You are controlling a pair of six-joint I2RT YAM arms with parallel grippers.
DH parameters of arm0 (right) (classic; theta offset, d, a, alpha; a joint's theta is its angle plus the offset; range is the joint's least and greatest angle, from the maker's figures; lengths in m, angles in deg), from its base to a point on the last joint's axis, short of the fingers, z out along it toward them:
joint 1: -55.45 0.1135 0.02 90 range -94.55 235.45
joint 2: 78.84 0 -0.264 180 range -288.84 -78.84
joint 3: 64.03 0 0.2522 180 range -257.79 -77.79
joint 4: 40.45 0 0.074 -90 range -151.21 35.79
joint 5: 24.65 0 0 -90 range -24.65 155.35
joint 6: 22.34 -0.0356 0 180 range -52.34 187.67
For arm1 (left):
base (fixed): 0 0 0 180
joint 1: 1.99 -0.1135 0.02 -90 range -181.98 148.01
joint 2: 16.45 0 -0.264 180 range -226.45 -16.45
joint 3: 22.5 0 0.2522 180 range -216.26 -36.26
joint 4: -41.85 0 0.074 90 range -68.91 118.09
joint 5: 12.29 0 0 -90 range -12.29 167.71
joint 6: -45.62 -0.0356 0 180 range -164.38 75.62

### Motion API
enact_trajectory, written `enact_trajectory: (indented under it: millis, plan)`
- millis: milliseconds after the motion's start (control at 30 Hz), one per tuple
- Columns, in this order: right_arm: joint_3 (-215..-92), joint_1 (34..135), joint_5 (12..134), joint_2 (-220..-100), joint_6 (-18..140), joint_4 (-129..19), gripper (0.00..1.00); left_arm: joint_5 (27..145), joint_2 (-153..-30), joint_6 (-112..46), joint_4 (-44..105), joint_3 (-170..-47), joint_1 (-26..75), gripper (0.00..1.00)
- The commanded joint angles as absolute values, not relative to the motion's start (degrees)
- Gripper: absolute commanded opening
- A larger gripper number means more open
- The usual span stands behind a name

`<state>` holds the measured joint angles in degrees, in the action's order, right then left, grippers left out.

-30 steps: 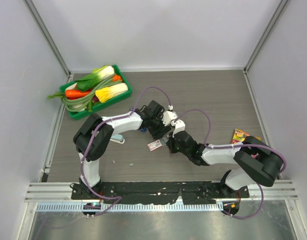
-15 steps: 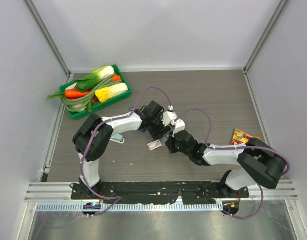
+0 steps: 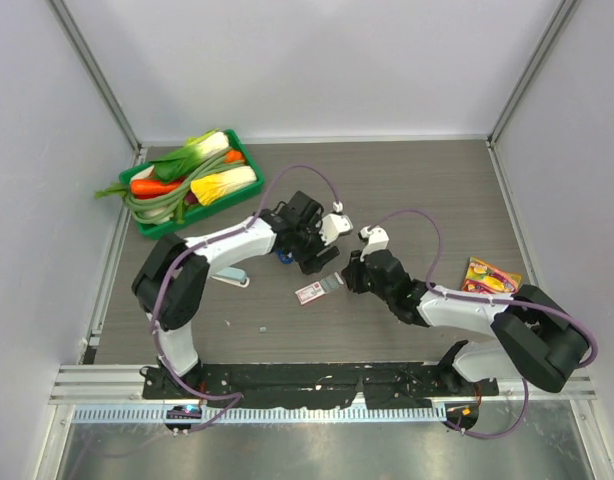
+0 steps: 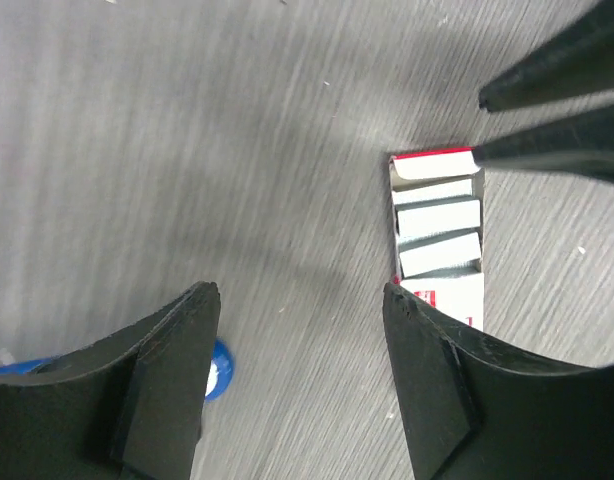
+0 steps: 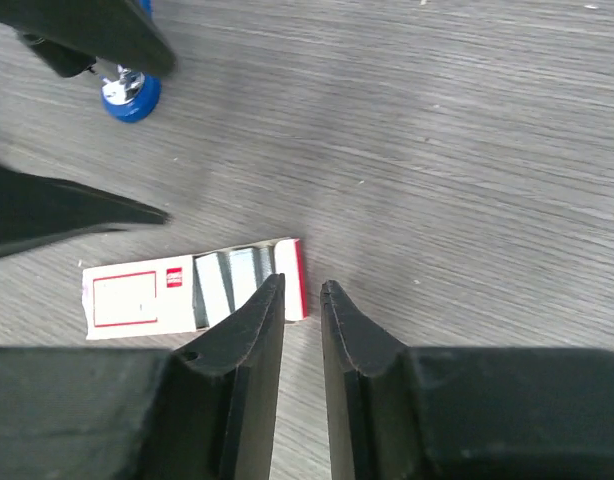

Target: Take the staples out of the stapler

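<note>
Both hands have drawn apart since a second ago, when they were bunched together just over the staple box; the left hand (image 3: 312, 258) has mostly just risen and the right hand (image 3: 349, 278) has backed off toward 3 o'clock, leaving the box uncovered. Nearest the arm bases lies that staple box (image 3: 309, 292), flat, red and white, open enough that rows of staples (image 4: 439, 238) show in the left wrist view; the right hand sits just at its 3 o'clock, fingers pinched to a narrow slit over the box's red end, nothing visible between them. At the box's 9 o'clock, well apart from either hand, the stapler (image 3: 232, 277) lies flat on the worktop (image 3: 427, 190) beside the left forearm; neither wrist camera shows it, and I cannot tell whether it is open. A little farther, at the box's 11 o'clock, a small blue round piece (image 3: 284, 257) rests just beside the left hand, whose fingers are spread wide and hold nothing. Farthest, toward 10 o'clock, stands a green tray (image 3: 187, 218) of vegetables; a bright packet (image 3: 487, 272) lies at 3 o'clock by the wall. As I judge it, the hands are breaking off from the box while the stapler lies ungrasped, so the unloading seems to lie ahead; the left hand, being nearer, looks better placed to reach it.
</note>
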<state>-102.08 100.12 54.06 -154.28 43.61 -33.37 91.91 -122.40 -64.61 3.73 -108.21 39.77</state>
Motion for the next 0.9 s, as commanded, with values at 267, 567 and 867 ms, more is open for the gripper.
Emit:
enact_trajectory:
  millis: [267,567,867]
  plan:
    - [-101.5,94.4,63.8,-159.4,40.4,-27.8,0.41,98.3,-108.0,-75.0,-6.9,-101.5,36.3,0.75]
    - [-101.4,92.8,68.6,-164.5,37.8,-22.9,0.37,98.2,-106.9,-76.9,-4.5,-92.9,36.3,0.76]
    - [-101.2,92.5,70.5,-166.7,36.8,-21.0,0.22,98.1,-109.3,-74.7,0.9,-91.5,36.7,0.75]
